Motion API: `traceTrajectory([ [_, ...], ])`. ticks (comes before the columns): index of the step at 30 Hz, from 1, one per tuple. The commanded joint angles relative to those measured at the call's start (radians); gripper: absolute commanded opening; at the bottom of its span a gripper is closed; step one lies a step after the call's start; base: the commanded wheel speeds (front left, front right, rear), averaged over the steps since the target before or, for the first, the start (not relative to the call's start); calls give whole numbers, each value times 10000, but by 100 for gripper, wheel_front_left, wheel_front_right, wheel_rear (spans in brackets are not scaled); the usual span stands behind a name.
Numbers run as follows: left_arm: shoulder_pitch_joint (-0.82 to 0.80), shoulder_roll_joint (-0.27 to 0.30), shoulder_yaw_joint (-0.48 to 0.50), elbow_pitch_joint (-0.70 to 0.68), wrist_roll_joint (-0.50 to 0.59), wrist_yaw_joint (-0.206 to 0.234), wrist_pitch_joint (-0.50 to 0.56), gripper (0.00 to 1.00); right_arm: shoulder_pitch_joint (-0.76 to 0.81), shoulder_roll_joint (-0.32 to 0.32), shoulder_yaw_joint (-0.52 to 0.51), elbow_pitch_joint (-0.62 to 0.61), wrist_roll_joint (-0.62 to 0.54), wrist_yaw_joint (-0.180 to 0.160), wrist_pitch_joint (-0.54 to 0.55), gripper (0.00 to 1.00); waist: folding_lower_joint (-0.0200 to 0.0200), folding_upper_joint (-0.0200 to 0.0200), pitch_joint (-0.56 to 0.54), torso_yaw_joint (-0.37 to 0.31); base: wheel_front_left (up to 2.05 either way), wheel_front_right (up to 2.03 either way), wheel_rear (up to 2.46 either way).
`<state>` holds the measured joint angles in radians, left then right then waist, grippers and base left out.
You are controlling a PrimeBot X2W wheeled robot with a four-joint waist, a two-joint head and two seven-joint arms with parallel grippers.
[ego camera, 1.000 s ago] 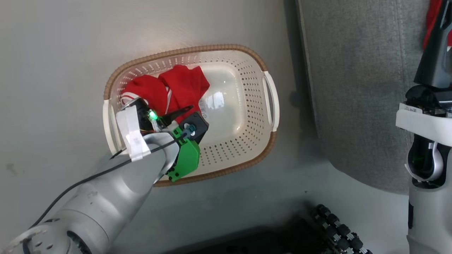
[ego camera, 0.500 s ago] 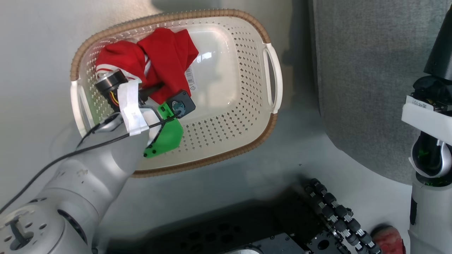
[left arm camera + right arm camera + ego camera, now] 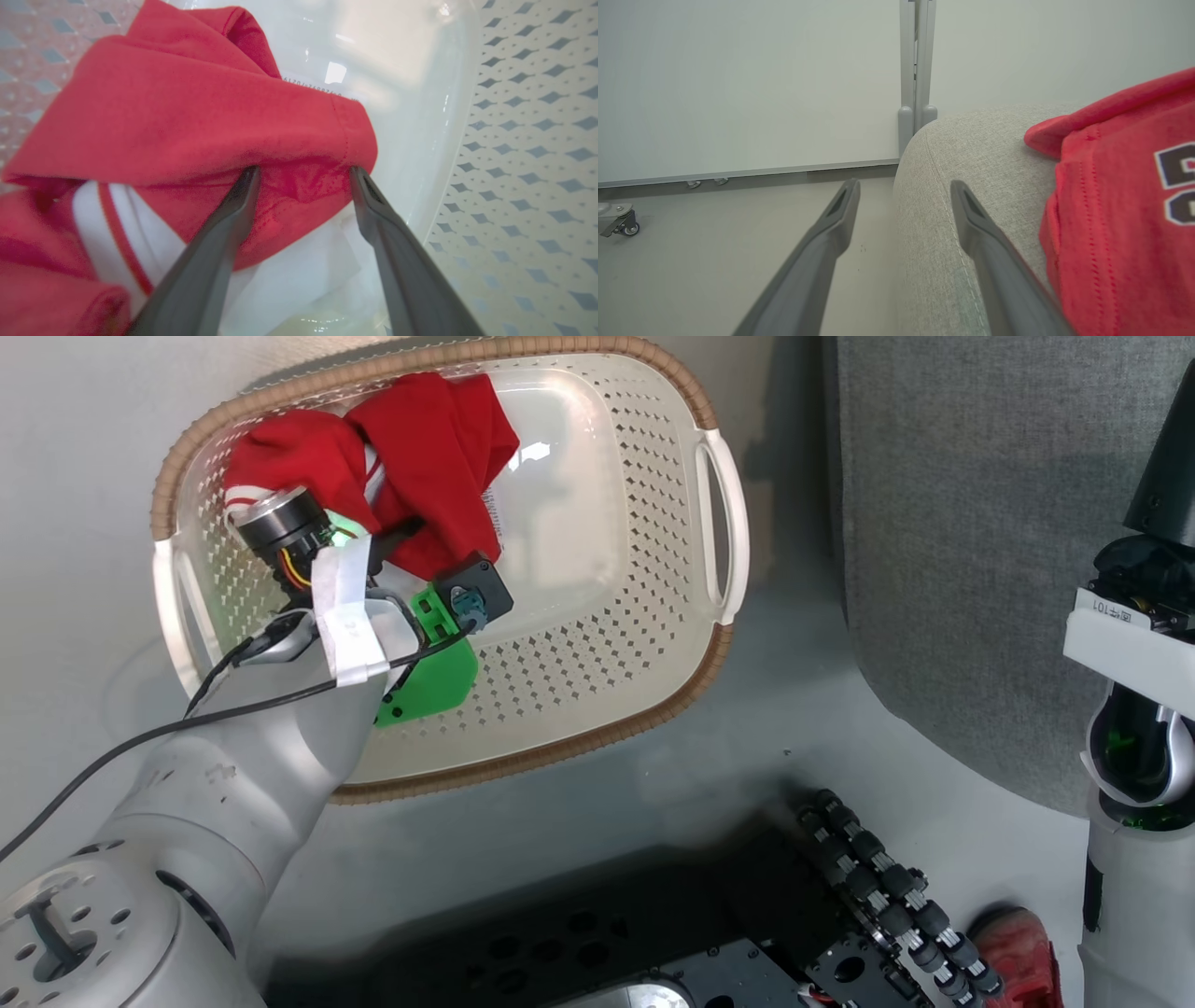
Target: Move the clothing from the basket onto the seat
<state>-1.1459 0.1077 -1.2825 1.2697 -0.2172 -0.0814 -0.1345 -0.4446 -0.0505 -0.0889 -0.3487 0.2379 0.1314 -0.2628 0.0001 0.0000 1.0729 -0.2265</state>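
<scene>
One pair of red, white-trimmed shorts (image 3: 429,457) lies crumpled in the cream basket (image 3: 653,523), my left gripper (image 3: 303,172) spread astride a fold; the lettered jersey (image 3: 1111,210) rests on the grey seat (image 3: 971,154) beside my right gripper (image 3: 903,186), also spread.

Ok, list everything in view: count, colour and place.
basket: one, cream, brown rim, on the floor.
shorts: one, red, white trim, in the basket's left end.
label sticker: one, white, basket bottom, partly under shorts.
seat: one, grey, right of the basket.
jersey: one, red, dark lettering, on the seat.
post: one, grey, between white panels.
caster: one, grey, floor below the panels.
robot base: one, black, below the basket in head view.
left gripper: one, dark, open, fingers straddling a shorts fold.
right gripper: one, dark, open, empty, beside the seat's edge.
</scene>
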Motion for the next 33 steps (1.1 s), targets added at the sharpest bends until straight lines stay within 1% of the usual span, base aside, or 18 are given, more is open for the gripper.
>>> traceTrajectory([
  [1, -239, 38, 10, 58, 136, 64, -87, 0, -48, 1, 2, -37, 37, -14, -31, 100, -1, 0, 45, -58, 0, 0, 0],
  [6, -241, 44, 11, 123, 100, 45, -201, 0, -27, 1, -89, -41, 22, -14, -31, 100, -1, 0, 91, -92, 0, 0, 0],
  [9, -205, -20, 51, 132, -39, 57, -518, 0, 0, 1, -93, 14, -26, -14, -31, 100, -1, 0, 43, -49, 0, 0, 0],
  [18, -90, -254, 319, -55, -449, 308, -1190, 0, 10, 1, -89, 171, -133, -14, -31, 100, -1, 0, -341, 210, 0, 0, 0],
  [21, -160, -328, 382, -162, -546, 503, -1261, 0, 44, 1, -103, 171, -189, -14, -31, 100, -1, 0, -446, 320, 0, 0, 0],
  [23, -295, -383, 373, -288, -454, 814, -1304, 0, 35, 1, -128, 160, -201, -14, -31, 100, -1, 0, -464, 377, 0, 0, 0],
  [24, -302, -388, 331, -271, -321, 879, -1313, 33, 25, 1, -142, 160, -148, -14, -31, 100, -1, 0, -463, 399, 0, 0, 0],
  [25, -332, -380, 276, -223, -125, 978, -1311, 100, 18, 1, -151, 177, -110, -14, -31, 100, -1, 0, -453, 421, 0, 0, 0],
  [27, -428, -390, 201, -152, 217, 1168, -1299, 100, 10, 1, -107, 209, -97, -14, -31, 100, -1, 0, -414, 439, 0, 0, 0],
  [31, -593, -351, 132, -23, 553, 1560, -1303, 100, -43, -1, -34, 201, -57, -14, -31, 100, -1, 0, -270, 381, 0, 0, 0],
  [33, -647, -302, 119, 36, 632, 1654, -1281, 100, -13, -1, -35, 191, -16, -14, -31, 100, -1, 0, -203, 330, 0, 0, 0],
])
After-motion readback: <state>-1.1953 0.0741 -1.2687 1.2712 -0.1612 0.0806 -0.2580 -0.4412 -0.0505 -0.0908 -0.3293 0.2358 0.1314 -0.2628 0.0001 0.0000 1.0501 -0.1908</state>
